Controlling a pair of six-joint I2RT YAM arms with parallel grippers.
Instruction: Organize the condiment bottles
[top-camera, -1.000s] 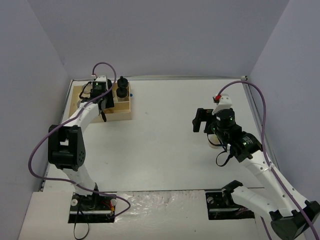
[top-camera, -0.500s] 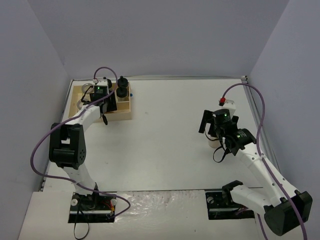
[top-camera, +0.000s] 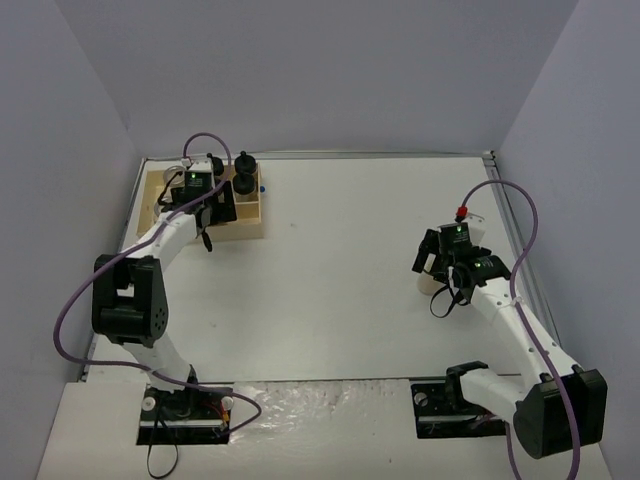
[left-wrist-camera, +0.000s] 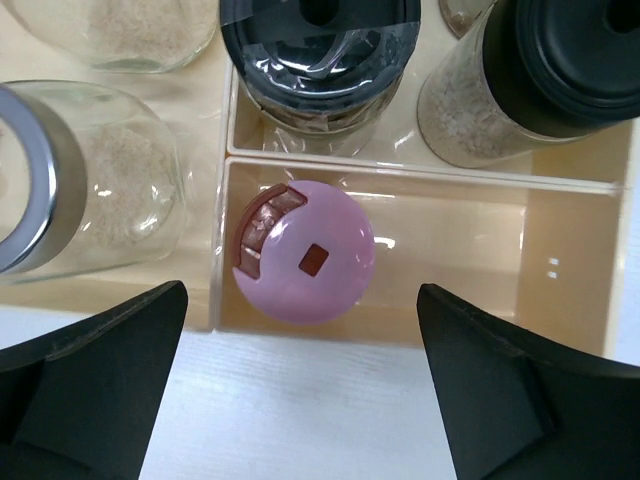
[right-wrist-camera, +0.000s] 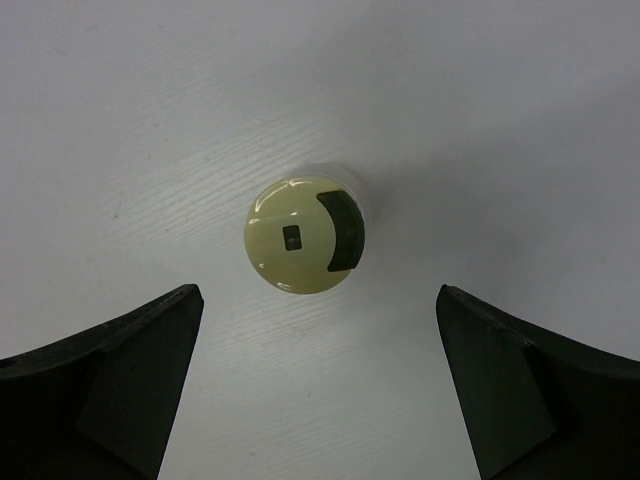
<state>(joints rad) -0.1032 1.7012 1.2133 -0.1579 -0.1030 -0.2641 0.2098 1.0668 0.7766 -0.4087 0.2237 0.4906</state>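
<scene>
A pink-capped jar (left-wrist-camera: 305, 265) stands in a front compartment of the wooden tray (left-wrist-camera: 430, 333). My left gripper (left-wrist-camera: 300, 340) hovers open above it, its fingers well apart on either side and touching nothing. Behind it stand two black-capped jars (left-wrist-camera: 320, 50) (left-wrist-camera: 570, 60), and to its left two clear jars with silver tops (left-wrist-camera: 70, 180) (left-wrist-camera: 120, 25). The tray (top-camera: 252, 228) sits at the table's far left. At the right, my right gripper (right-wrist-camera: 318, 320) is open above a yellow-green-capped jar (right-wrist-camera: 303, 238) standing alone on the white table (top-camera: 340, 270).
The left arm reaches over the tray's front half (top-camera: 205, 200). The table's right edge rail (top-camera: 515, 240) runs close to the right gripper (top-camera: 440, 262). A purple cable (top-camera: 500, 195) loops above the right wrist.
The left gripper has opened above the pink-capped jar in the tray. The right arm has swung right and nearer, settling over the yellow-green-capped jar, jaws open throughout.
</scene>
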